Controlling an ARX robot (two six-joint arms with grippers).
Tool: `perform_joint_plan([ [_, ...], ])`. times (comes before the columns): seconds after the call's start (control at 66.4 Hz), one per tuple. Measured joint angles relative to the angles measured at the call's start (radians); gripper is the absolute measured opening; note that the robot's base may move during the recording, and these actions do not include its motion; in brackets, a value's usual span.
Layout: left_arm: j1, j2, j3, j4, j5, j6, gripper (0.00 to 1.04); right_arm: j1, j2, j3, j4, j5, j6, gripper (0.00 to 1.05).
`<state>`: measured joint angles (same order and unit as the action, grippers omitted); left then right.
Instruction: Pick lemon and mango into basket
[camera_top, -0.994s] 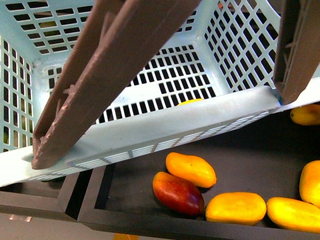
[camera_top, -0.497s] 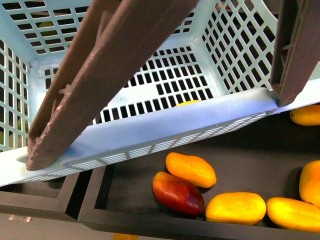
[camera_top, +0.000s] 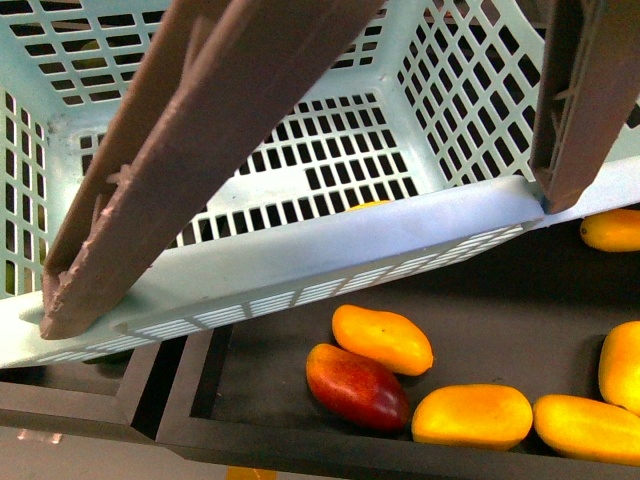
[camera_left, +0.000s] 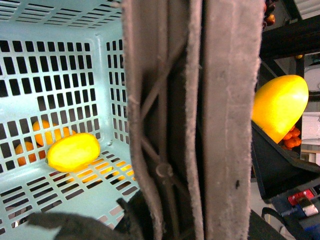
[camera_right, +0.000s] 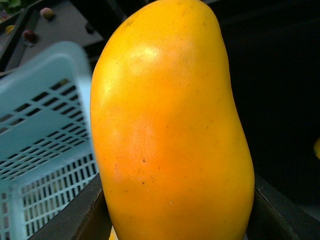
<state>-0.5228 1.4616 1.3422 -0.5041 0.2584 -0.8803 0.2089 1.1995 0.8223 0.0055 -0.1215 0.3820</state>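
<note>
The right end effector (camera_right: 177, 227) is gripping the mango (camera_right: 170, 125) beside the basket (camera_top: 330, 250), readying a drop next to the lemon (camera_left: 73, 151). The left end effector (camera_left: 165, 215) seems to be clamping the handles (camera_left: 220, 100), tilting the basket.

No legible text or labels anywhere.

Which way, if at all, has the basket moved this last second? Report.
Yes. The basket has shifted slightly left in the front view; the dark red mango below stayed put.
</note>
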Motion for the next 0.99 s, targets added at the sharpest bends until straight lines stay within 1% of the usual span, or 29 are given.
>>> perform_joint_plan([
  [0.181, 0.0, 0.0, 0.0, 0.0, 0.001, 0.0, 0.15, 0.139, 0.042, 0.016, 0.023, 0.056, 0.015, 0.58],
  [0.362, 0.0, 0.0, 0.0, 0.0, 0.001, 0.0, 0.15, 0.239, 0.137, 0.05, 0.041, 0.15, -0.014, 0.58],
  [0.392, 0.0, 0.0, 0.0, 0.0, 0.0, 0.0, 0.15, 0.253, 0.154, 0.058, 0.041, 0.18, -0.02, 0.64],
  [0.467, 0.0, 0.0, 0.0, 0.0, 0.0, 0.0, 0.15, 0.267, 0.169, 0.066, 0.04, 0.201, -0.02, 0.77],
  [0.633, 0.0, 0.0, 0.0, 0.0, 0.0, 0.0, 0.15, 0.266, 0.148, 0.074, 0.033, 0.27, -0.016, 0.97],
  [0.678, 0.0, 0.0, 0.0, 0.0, -0.002, 0.001, 0.15, 0.259, 0.134, 0.074, 0.026, 0.293, -0.018, 0.97],
  [0.723, 0.0, 0.001, 0.0, 0.0, 0.0, 0.002, 0.15, 0.245, 0.11, 0.073, 0.012, 0.336, -0.021, 0.96],
  [0.784, -0.001, 0.001, 0.0, 0.0, 0.002, -0.001, 0.15, 0.216, 0.071, 0.069, -0.016, 0.397, -0.028, 0.96],
  [0.844, -0.001, 0.001, 0.0, 0.0, 0.0, -0.001, 0.15, 0.17, 0.011, 0.054, -0.049, 0.481, -0.044, 0.96],
  [0.889, 0.0, 0.001, 0.0, 0.0, -0.002, 0.0, 0.15, 0.152, -0.013, 0.045, -0.056, 0.513, -0.049, 0.96],
  [0.934, 0.001, 0.001, 0.0, 0.0, -0.006, 0.0, 0.15, 0.127, -0.048, 0.009, 0.018, 0.502, -0.094, 0.92],
  [0.949, 0.001, 0.001, 0.0, 0.0, -0.008, 0.0, 0.15, 0.118, -0.064, -0.023, 0.094, 0.483, -0.119, 0.89],
  [0.994, 0.001, 0.001, 0.0, 0.0, -0.008, 0.001, 0.15, 0.108, -0.087, -0.072, 0.205, 0.452, -0.179, 0.84],
])
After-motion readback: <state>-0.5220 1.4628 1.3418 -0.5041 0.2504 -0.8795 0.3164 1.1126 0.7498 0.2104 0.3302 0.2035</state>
